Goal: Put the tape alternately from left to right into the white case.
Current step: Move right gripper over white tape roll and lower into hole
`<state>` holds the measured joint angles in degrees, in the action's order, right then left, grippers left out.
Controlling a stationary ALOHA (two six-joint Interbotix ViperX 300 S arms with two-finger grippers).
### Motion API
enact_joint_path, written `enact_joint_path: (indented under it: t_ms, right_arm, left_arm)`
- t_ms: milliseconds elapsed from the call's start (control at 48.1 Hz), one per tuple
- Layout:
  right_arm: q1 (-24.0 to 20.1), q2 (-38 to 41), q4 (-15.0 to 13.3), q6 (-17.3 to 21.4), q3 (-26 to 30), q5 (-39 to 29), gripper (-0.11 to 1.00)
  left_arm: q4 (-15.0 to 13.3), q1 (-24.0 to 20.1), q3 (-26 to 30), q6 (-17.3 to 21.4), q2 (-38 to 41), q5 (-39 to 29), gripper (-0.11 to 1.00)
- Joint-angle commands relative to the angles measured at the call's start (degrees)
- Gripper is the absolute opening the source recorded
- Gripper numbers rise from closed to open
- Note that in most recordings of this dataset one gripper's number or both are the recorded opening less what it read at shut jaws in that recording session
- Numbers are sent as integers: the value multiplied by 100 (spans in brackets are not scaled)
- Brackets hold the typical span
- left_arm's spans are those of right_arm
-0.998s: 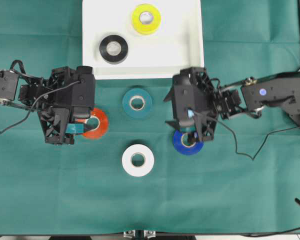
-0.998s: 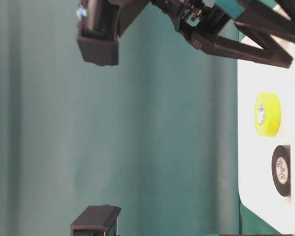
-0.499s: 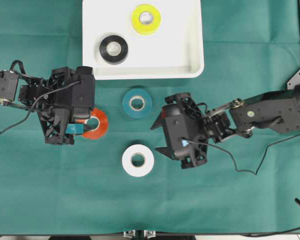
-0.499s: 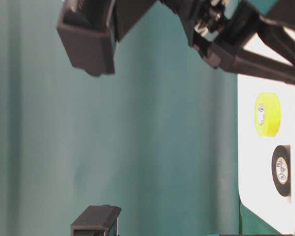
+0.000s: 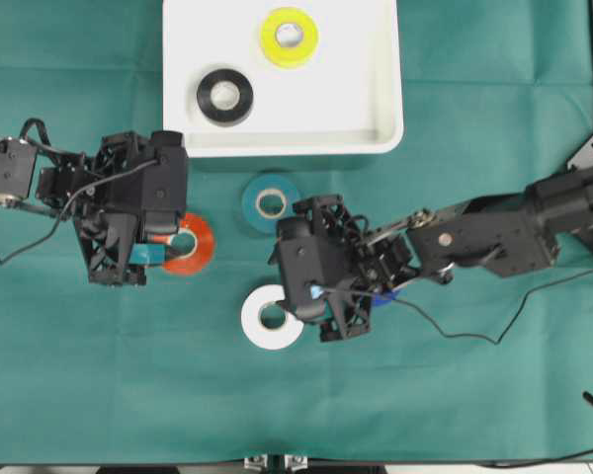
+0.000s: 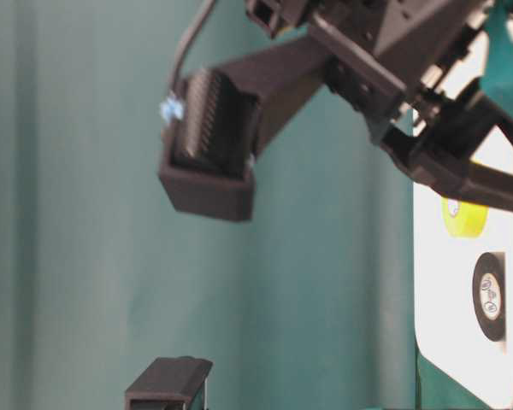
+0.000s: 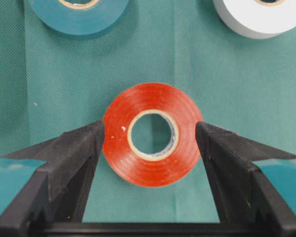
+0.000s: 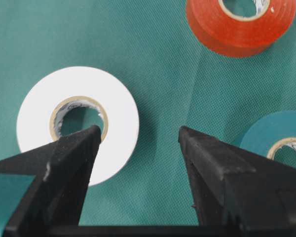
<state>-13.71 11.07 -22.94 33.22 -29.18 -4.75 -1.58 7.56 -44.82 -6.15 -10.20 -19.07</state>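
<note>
- The left gripper (image 5: 168, 244) sits to the left of and below the white case (image 5: 376, 109), its jaws spread wide. In the left wrist view one finger stands on each side of the red tape (image 7: 152, 133), each tip close beside the roll's outer edge; whether they touch it I cannot tell. Nothing is gripped.
- The red tape (image 5: 192, 244) lies flat on the green cloth (image 5: 79, 375) below the case's lower left corner, half covered by the left gripper in the overhead view.
- The black tape (image 5: 224, 97) lies inside the white case, near its lower left part.
- The teal tape (image 5: 270, 202) lies on the cloth just below the case's lower rim, about mid-width.
- The white tape (image 5: 267, 318) lies on the cloth further below the case, straight under the teal roll.
- The yellow tape (image 5: 289, 37) lies inside the white case, near its upper rim, right of the black roll.
- The right gripper (image 5: 298, 281) reaches in from the right, below the case, beside the white tape. Its jaws are wide apart and hold nothing; in the right wrist view one finger overlaps the white tape (image 8: 79, 123), the other is over bare cloth.
- The blue tape (image 5: 383, 294) shows only as a sliver under the right arm, below the case's right part.
</note>
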Motion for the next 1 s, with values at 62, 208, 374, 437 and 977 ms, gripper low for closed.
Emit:
enact_joint_path:
  t_ms: [62,208,374,437,977]
  right_arm:
    - [-62,62,9,35,290,-158,70]
    - [-123,211,18,44,404,-255,70]
    - [-123,360,18,79,483,-413,70]
    - [-123,413,18,114,536,-527,70]
    - [-123,712,44,211,817,-896,70]
  left_arm:
    - [0,18,62,0,-88,-53,95]
    - [0,18,70,0,-88,-70,95]
    - [0,18,79,0,-79,-70,95]
    - [-9,18,79,0,-79,-70,95]
    - [-9,18,53,0,-70,-79,95]
